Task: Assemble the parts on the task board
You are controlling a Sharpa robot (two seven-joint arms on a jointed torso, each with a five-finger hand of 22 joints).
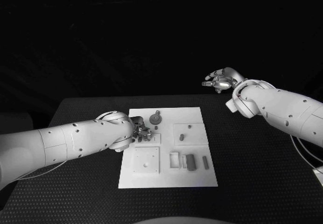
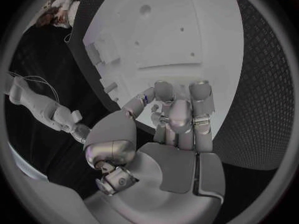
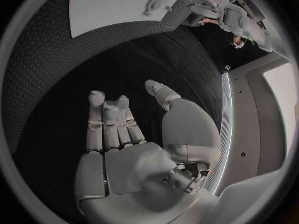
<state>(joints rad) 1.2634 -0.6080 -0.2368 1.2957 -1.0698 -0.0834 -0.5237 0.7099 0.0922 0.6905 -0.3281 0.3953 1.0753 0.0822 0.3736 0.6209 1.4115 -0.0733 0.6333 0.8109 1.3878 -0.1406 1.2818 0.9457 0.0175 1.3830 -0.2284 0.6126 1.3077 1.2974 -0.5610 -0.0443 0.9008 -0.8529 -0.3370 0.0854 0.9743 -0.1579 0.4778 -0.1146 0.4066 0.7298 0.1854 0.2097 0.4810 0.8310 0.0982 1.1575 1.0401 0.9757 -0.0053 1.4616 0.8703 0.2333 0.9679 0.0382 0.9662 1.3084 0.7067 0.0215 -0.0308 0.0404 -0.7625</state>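
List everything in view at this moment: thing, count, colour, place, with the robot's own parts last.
table: one, black, under everything.
task board: one, white plate, middle of the table.
parts: several, grey, lying on the board or standing in it; exact count unclear.
left hand: one, silver, over the board's left edge, fingers curled; whether it holds a part cannot be told.
right hand: one, silver, raised beyond the table's far right corner, holding nothing, fingers apart.
arms: two, white.

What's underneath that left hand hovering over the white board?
Under the left hand lies the white task board, near a small square plate and a round grey part. Whatever sits directly beneath the fingers is covered.
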